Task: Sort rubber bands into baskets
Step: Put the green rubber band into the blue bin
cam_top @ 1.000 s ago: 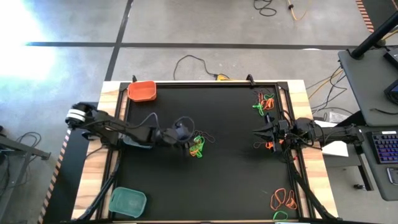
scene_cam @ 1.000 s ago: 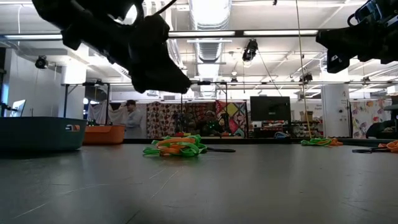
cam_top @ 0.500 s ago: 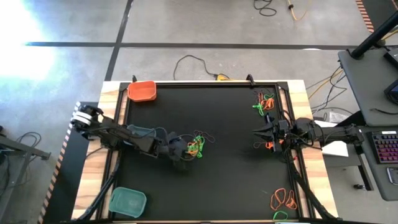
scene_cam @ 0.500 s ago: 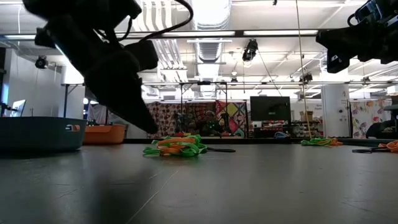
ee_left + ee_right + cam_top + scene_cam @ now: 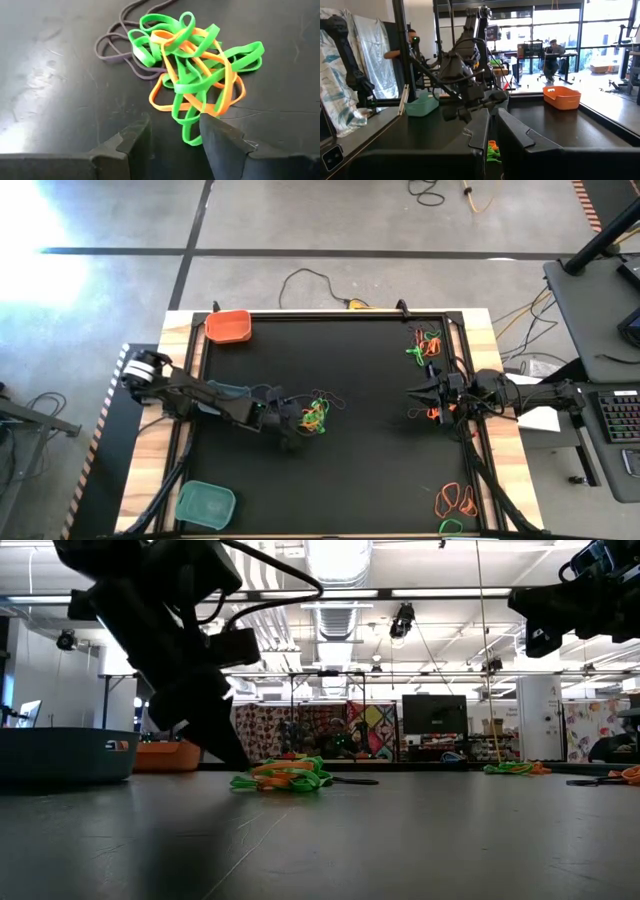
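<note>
A tangle of green, orange and black rubber bands (image 5: 317, 416) lies on the black mat mid-table; it also shows in the left wrist view (image 5: 192, 82) and the low view (image 5: 283, 777). My left gripper (image 5: 299, 430) is open and low at the tangle's near-left side. In the left wrist view its fingers (image 5: 172, 132) stand on either side of a green loop's end (image 5: 189, 134); I cannot tell whether they touch it. My right gripper (image 5: 413, 392) hovers at the right, its fingers (image 5: 493, 120) nearly together and empty. An orange basket (image 5: 229, 326) and two teal baskets (image 5: 206, 504) (image 5: 222, 392) stand at the left.
More rubber bands lie at the far right (image 5: 428, 342), below my right gripper (image 5: 432, 413) and at the near right corner (image 5: 455, 500). One teal basket sits partly under my left arm. A raised frame (image 5: 330, 314) borders the mat.
My left gripper has gone down and toward the table's near edge, turned, and now sits low at the tangle's near-left side. The tangle has stayed where it was.
</note>
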You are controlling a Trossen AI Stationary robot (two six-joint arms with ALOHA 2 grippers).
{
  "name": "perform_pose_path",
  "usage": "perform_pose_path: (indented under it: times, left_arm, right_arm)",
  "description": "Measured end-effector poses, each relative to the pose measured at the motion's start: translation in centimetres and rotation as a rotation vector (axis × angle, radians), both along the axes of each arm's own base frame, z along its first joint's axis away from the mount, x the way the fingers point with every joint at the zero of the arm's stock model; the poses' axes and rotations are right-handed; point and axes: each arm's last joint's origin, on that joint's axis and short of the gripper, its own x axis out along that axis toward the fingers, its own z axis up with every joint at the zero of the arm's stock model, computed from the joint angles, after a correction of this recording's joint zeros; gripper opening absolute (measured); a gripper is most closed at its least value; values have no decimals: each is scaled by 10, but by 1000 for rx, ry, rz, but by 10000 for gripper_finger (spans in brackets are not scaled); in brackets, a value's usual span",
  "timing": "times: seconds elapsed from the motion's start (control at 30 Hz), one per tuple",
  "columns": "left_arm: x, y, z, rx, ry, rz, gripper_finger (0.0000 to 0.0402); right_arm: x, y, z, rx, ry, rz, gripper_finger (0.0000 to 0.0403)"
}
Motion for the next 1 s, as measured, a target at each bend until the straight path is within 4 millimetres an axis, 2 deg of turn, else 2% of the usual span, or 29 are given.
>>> perform_pose_path:
  times: [0.43, 0.57, 0.73, 1.0]
  left_arm:
    - [13, 3, -14, -37, -27, 39, 149]
    - [17, 2, -14, -36, -21, 40, 107]
    - [21, 1, -2, -14, -20, 13, 18]
    - [24, 0, 24, 46, -7, -12, 2]
  right_arm:
    - [0, 0, 0, 0, 0, 0, 27]
    - [0, 0, 0, 0, 0, 1, 27]
    - [0, 0, 0, 0, 0, 0, 27]
    - [0, 0, 0, 0, 0, 0, 27]
